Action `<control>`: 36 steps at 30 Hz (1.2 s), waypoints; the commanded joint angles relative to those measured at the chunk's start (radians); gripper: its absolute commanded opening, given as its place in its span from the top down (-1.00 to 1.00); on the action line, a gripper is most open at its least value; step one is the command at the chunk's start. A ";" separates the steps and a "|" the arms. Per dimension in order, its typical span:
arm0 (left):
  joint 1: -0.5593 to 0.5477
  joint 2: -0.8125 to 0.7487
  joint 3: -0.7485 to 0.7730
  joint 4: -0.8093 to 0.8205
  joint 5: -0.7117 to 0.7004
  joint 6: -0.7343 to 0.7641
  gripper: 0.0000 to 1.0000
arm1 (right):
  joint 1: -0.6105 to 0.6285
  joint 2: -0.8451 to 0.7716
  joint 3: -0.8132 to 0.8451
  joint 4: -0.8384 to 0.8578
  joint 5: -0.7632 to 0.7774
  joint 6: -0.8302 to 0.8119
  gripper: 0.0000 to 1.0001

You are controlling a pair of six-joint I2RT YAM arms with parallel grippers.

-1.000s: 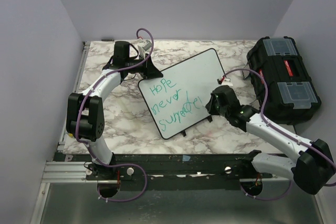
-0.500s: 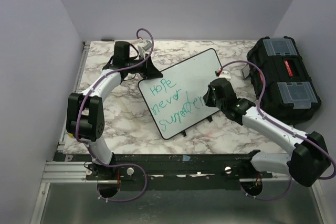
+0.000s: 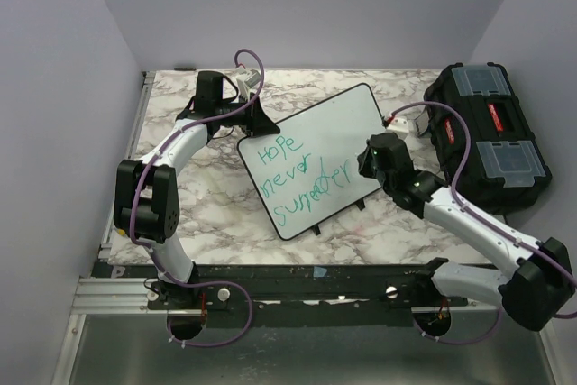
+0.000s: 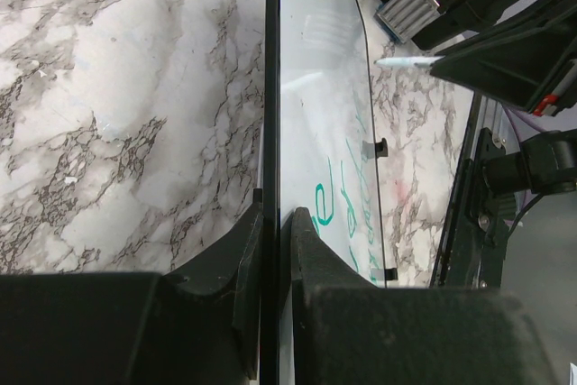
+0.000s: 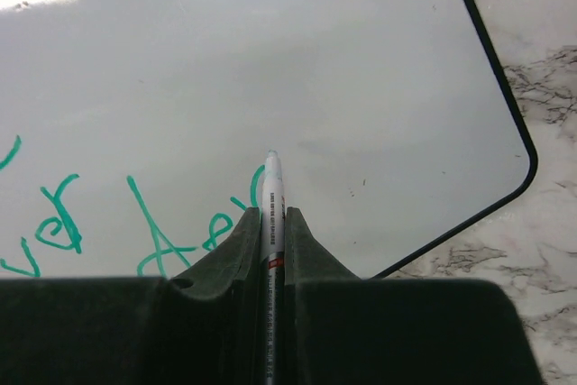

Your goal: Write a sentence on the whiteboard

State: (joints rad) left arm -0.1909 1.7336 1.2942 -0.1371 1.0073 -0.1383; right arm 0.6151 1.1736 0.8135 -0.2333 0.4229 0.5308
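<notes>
The whiteboard (image 3: 317, 155) lies tilted on the marble table, with the green sentence (image 3: 295, 179) "Hope never surrender" in stacked lines. My left gripper (image 3: 257, 123) is shut on the board's far left edge; in the left wrist view (image 4: 272, 223) its jaws pinch the black frame (image 4: 271, 87). My right gripper (image 3: 371, 161) is shut on a white marker (image 5: 272, 200), its tip just past the last letter of the sentence (image 5: 162, 223), over the whiteboard (image 5: 343, 78) near its right edge. The marker (image 4: 410, 60) also shows in the left wrist view.
A black plastic toolbox (image 3: 487, 137) with clear lid compartments stands at the right of the table. A small white object (image 3: 410, 121) lies beside it. Purple walls enclose the marble table (image 3: 207, 205) on three sides.
My right gripper with the marker has moved up from the end of the bottom line, having finished "surrender", and now sits near the board's right edge. The left arm has not moved.
</notes>
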 commanded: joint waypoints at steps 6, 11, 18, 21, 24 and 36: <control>0.003 -0.010 0.014 0.075 -0.047 0.134 1.00 | 0.001 -0.070 -0.044 -0.025 0.126 0.026 0.99; 0.004 -0.010 0.014 0.077 -0.047 0.134 1.00 | 0.002 -0.054 -0.045 -0.023 0.133 0.025 0.98; 0.004 -0.012 0.014 0.080 -0.047 0.134 1.00 | 0.002 -0.009 -0.021 -0.014 0.154 0.006 0.99; 0.004 -0.011 0.013 0.080 -0.048 0.134 1.00 | 0.002 0.014 -0.014 -0.002 0.149 -0.002 0.99; 0.005 -0.012 0.013 0.080 -0.050 0.134 1.00 | 0.001 0.042 -0.013 0.018 0.143 -0.011 0.99; 0.008 -0.013 0.011 0.083 -0.047 0.134 1.00 | 0.001 0.039 -0.067 0.108 0.020 -0.056 0.99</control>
State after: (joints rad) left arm -0.1890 1.7336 1.2942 -0.1364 1.0073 -0.1383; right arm 0.6151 1.2301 0.7769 -0.1829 0.5140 0.5022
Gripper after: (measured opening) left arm 0.132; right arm 0.124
